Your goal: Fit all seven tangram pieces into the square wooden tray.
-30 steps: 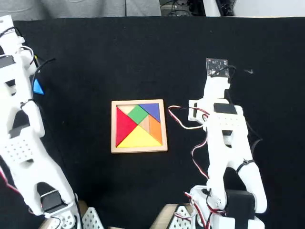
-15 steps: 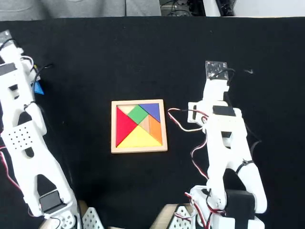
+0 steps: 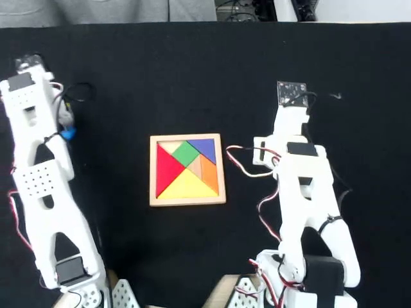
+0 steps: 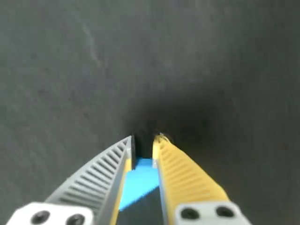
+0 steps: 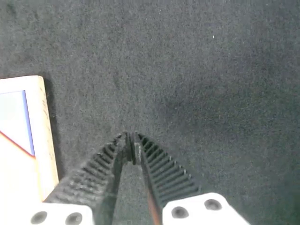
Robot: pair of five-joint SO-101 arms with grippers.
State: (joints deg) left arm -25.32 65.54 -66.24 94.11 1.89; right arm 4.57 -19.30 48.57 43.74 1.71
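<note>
Looking down from above, we find the square wooden tray (image 3: pixel 187 201) lying mid-bench (image 3: pixel 128 77) with six pieces (image 3: pixel 189 168) seated: red, yellow, green, a darker blue, orange and tan. One pale triangular gap (image 3: pixel 168 147) is left at its far left corner. Over the last second the left arm (image 3: pixel 40 183) has swung in from the bench's left edge. The bright blue piece (image 3: pixel 67 133) it carries now sits nearer the tray, though well apart from it. The right arm (image 3: pixel 302 186) has not stirred.

From the left wrist, we see the left pincer (image 4: pixel 143 139) clenched on that blue piece, which is wedged between its grey and yellow fingers above bare black bench.

From the right wrist, the right pincer (image 5: pixel 130 139) is squeezed together on nothing. It hangs over the bench with the tray's edge just beside it.

We judge the last piece to be on its way — one placement would finish the task. The piece will probably need turning so that its edges match the gap before it is lowered in.
</note>
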